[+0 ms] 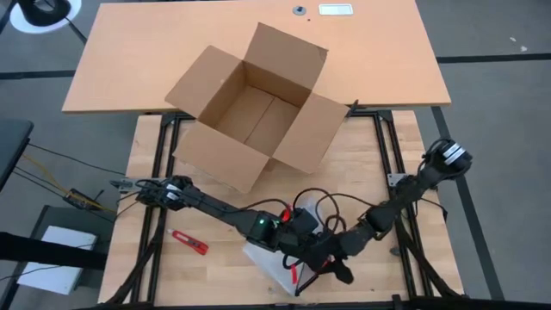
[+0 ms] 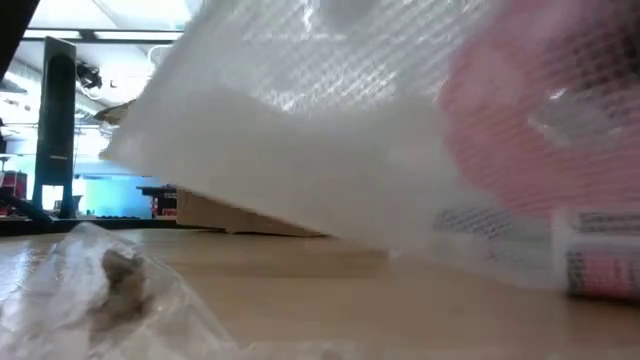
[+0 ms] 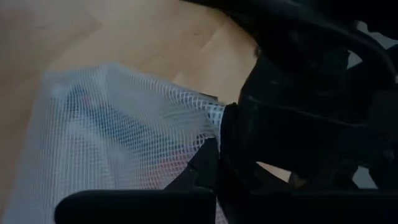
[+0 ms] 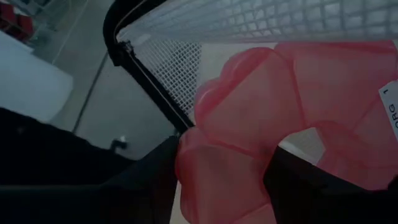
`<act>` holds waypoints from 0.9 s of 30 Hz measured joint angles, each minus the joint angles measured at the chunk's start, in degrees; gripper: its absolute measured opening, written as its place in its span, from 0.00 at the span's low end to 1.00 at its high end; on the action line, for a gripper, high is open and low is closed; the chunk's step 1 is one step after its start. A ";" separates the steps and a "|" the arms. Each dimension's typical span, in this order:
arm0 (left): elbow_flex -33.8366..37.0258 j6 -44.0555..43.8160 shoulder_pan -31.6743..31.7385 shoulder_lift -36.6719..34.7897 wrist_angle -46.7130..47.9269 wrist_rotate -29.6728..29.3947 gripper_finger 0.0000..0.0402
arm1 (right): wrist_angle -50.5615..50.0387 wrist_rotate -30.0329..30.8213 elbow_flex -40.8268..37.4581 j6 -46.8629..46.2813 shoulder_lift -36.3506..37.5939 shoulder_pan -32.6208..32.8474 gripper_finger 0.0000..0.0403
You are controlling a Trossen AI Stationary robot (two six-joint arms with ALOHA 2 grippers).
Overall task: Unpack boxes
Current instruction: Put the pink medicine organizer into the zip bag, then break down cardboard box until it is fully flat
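The open brown cardboard box stands on its bottom at the table's far middle, its flaps spread out. Near the front edge both arms meet over a white mesh bag. In the low view the mesh bag is raised off the table at a slant. A pink translucent lobed thing lies partly inside it, at the bag's black-edged mouth. My left gripper is shut at the bag. My right gripper is closed on the pink thing. My left gripper is shut on the mesh bag, which runs down to its fingers; the right arm's dark body and the gripper itself hide which part it has. The bag hangs off the table, slanting. My right gripper has a lobe of the pink thing between its two fingers, one on each side. It comes at it slanting down, at the bag's open mouth. The rest of the pink thing reaches on into the mesh.
A red-handled tool lies on the table near the front left. A crumpled clear plastic bag lies on the table close to the low camera. A larger brown desk stands behind the table, under the box's far part.
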State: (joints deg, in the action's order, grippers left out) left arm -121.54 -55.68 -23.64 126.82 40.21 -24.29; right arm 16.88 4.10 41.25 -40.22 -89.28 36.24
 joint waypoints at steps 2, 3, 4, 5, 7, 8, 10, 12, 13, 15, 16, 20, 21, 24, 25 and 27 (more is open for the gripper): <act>0.04 0.00 0.02 0.00 1.28 -0.20 0.04 | 0.65 1.57 -0.02 0.87 -0.73 -1.10 0.48; 0.04 -0.08 0.08 0.00 1.92 -0.39 0.04 | 0.61 2.85 -0.05 1.27 -0.83 -1.51 0.48; 0.04 -0.09 0.15 -0.02 2.39 -0.64 0.04 | 0.41 4.26 -0.12 1.92 -0.83 -1.90 0.48; 0.04 -0.10 0.20 -0.06 2.93 -0.70 0.04 | 0.38 5.75 -0.13 2.47 -0.83 -2.21 0.48; 0.03 -0.17 0.22 -0.11 2.69 0.23 0.04 | 1.00 9.99 -0.12 3.45 -0.83 -2.56 0.50; -0.06 -0.35 0.13 -0.04 1.82 1.76 0.04 | 2.14 12.34 -0.04 4.08 -0.77 -2.88 0.54; 0.00 -0.28 -0.22 0.17 2.33 2.84 0.04 | 2.50 14.44 0.12 5.47 -0.67 -3.36 0.64; -0.02 -0.09 -0.20 0.15 1.88 4.59 0.05 | 2.11 13.91 0.11 6.61 -0.70 -3.64 0.73; -0.04 -0.09 -0.18 0.13 1.85 5.27 0.07 | 2.17 13.10 0.09 6.72 -0.65 -3.83 0.78; -0.04 -0.09 0.01 0.13 2.14 6.00 0.10 | 2.17 11.17 0.09 6.70 -0.56 -4.28 0.85; -0.04 -0.09 0.02 0.13 2.42 6.05 0.12 | 2.09 9.85 0.09 6.70 -0.56 -4.36 0.87; -0.04 -0.07 -0.04 0.13 2.45 6.99 0.23 | 0.99 3.17 0.09 5.76 0.37 -4.04 0.94; -0.04 -0.07 -0.07 0.13 2.64 7.36 0.25 | 0.31 1.45 0.09 5.72 0.80 -3.72 0.94; -0.09 1.67 0.13 0.13 2.84 9.88 0.29 | -3.97 -1.70 0.07 5.72 3.45 -2.31 0.94; -0.42 3.23 0.17 0.13 3.05 11.64 0.30 | -5.73 -1.99 0.07 5.74 4.51 -1.67 0.93; -1.26 7.23 0.26 0.13 3.19 16.42 0.30 | -10.36 -2.20 0.05 6.04 7.20 -0.34 0.92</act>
State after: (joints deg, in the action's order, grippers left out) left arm -122.80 -48.45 -23.38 126.96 43.40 -7.87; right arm 6.52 1.90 41.31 -34.18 -82.07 35.91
